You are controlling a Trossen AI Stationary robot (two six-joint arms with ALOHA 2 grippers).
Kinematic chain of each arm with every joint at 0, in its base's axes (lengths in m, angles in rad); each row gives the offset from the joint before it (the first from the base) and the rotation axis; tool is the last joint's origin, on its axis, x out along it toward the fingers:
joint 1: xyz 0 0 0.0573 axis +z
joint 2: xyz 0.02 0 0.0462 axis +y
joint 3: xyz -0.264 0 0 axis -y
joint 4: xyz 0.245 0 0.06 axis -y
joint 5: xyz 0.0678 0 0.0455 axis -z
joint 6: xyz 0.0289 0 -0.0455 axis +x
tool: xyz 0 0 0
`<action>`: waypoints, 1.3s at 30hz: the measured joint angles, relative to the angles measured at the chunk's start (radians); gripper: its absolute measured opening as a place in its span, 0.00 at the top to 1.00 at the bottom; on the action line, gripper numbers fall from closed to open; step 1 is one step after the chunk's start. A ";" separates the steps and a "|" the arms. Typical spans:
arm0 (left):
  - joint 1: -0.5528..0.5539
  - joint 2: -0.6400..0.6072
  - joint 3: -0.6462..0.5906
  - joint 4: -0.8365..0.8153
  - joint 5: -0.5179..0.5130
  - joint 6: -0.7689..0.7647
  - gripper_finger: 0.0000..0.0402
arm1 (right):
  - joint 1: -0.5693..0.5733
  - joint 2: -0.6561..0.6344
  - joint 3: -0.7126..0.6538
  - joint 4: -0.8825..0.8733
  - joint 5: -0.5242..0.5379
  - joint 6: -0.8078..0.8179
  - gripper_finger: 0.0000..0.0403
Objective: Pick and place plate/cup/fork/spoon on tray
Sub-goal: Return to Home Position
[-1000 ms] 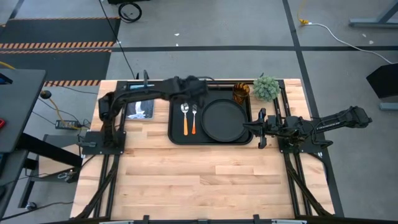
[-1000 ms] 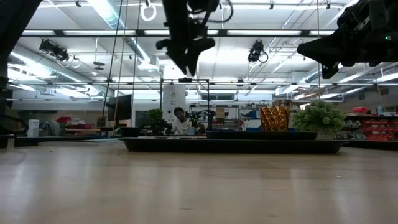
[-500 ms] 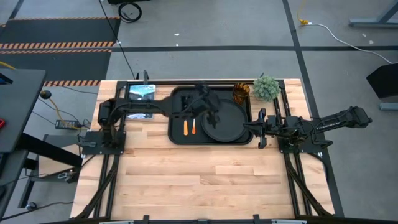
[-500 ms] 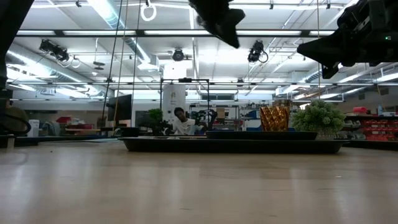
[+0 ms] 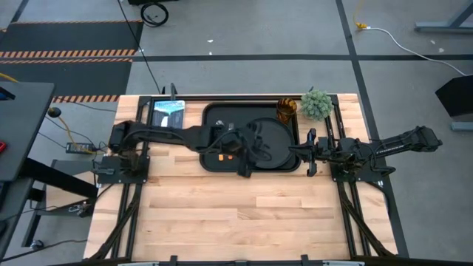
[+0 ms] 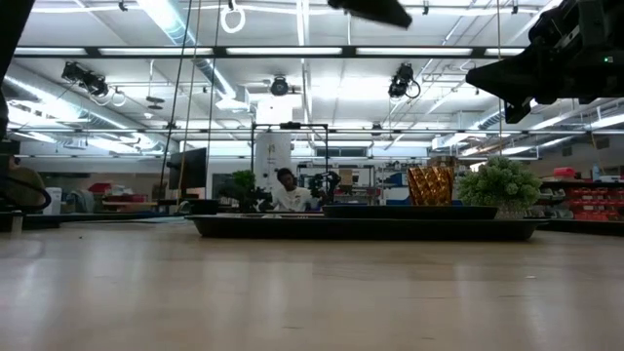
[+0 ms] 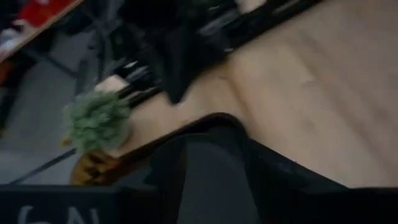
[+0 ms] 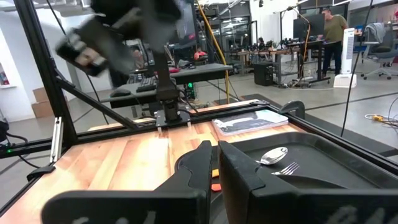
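Observation:
The black tray (image 5: 209,112) lies at the far middle of the table. The round black plate (image 5: 277,140) lies in its right half. The spoon (image 8: 273,155) and the fork (image 8: 287,168) lie side by side in its left half, and my left arm hides part of their orange handles (image 5: 222,157). The amber cup (image 5: 287,109) stands at the tray's far right corner; I cannot tell whether it is on the tray. My left gripper (image 5: 247,157) hangs blurred above the tray's near middle, well clear of it. My right gripper (image 5: 305,151) is shut and empty just right of the tray.
A small green plant (image 5: 316,103) stands right of the cup at the far right. A book or magazine (image 5: 167,111) lies left of the tray. Bare wooden table (image 5: 236,214) fills the near half. A person shows far off in the room (image 6: 286,190).
My left arm has swung from above the tray's far left part toward the table's near edge and right, across the tray, and has risen almost out of the top of the low view. Fork, spoon, plate and cup have stayed where they were.

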 joint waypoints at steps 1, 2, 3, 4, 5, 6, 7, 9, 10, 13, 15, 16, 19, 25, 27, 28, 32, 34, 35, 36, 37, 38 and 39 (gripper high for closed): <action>-0.008 -0.010 0.000 -0.019 0.010 -0.004 0.58 | 0.000 0.000 0.000 0.000 0.000 0.000 0.92; -0.015 -0.018 0.000 -0.024 0.026 -0.010 0.58 | 0.000 0.000 0.000 0.000 0.000 0.000 0.92; -0.022 -0.031 0.001 -0.039 0.049 -0.017 0.58 | 0.000 0.000 0.000 0.000 0.000 0.000 0.92; -0.026 -0.044 0.000 -0.080 0.077 -0.030 0.58 | 0.000 0.000 0.000 0.000 0.000 0.000 0.92; -0.031 -0.052 0.000 -0.096 0.105 -0.037 0.58 | 0.000 0.000 0.000 0.000 0.000 0.000 0.92; -0.034 -0.067 0.001 -0.118 0.128 -0.046 0.58 | 0.000 0.000 0.000 0.000 0.000 0.000 0.92; -0.037 -0.079 0.001 -0.168 0.150 -0.060 0.58 | 0.000 0.000 0.000 0.001 0.000 0.000 0.92; -0.037 -0.107 0.001 -0.231 0.191 -0.116 0.58 | 0.000 0.000 0.000 0.001 0.000 0.000 0.92; -0.037 -0.120 0.000 -0.262 0.203 -0.161 0.59 | 0.000 0.000 0.000 0.001 0.000 0.000 0.92; -0.037 -0.144 0.000 -0.211 0.206 -0.294 0.59 | 0.000 0.000 0.000 0.001 0.000 0.000 0.92; -0.035 -0.156 0.003 -0.169 0.206 -0.304 0.59 | 0.000 0.000 0.000 0.000 0.000 0.000 0.92; -0.035 -0.162 0.005 -0.175 0.207 -0.334 0.59 | 0.000 0.000 0.000 0.000 0.000 0.000 0.92; -0.038 -0.202 0.010 -0.228 0.210 -0.454 0.58 | 0.000 0.000 0.000 0.000 0.000 0.000 0.92; -0.087 -0.328 0.010 -0.236 0.210 -0.417 0.58 | 0.000 0.000 0.000 0.001 0.005 0.000 0.92; -0.118 -0.373 0.010 -0.244 0.211 -0.370 0.58 | 0.000 0.000 0.000 0.001 0.005 0.000 0.92; -0.131 -0.388 0.010 -0.244 0.212 -0.346 0.58 | 0.000 0.000 0.000 0.000 0.005 0.000 0.92; -0.171 -0.441 -0.014 -0.221 0.193 -0.292 0.58 | 0.000 0.000 0.000 0.000 0.006 0.000 0.92; -0.199 -0.483 -0.068 -0.205 0.174 -0.259 0.58 | 0.000 0.000 0.000 0.000 0.006 0.000 0.92; -0.209 -0.505 -0.101 -0.172 0.165 -0.241 0.58 | 0.000 0.000 0.000 0.001 0.007 0.000 0.92; -0.214 -0.529 -0.143 -0.126 0.153 -0.234 0.58 | 0.000 0.000 0.000 0.000 0.007 0.000 0.92; -0.216 -0.554 -0.192 -0.078 0.143 -0.234 0.58 | 0.000 0.000 0.000 0.001 0.008 0.000 0.92; -0.217 -0.583 -0.250 -0.032 0.129 -0.236 0.58 | 0.000 0.000 0.000 0.000 0.008 0.000 0.92; -0.218 -0.613 -0.315 0.022 0.117 -0.239 0.58 | 0.000 0.000 0.000 0.000 0.008 0.000 0.92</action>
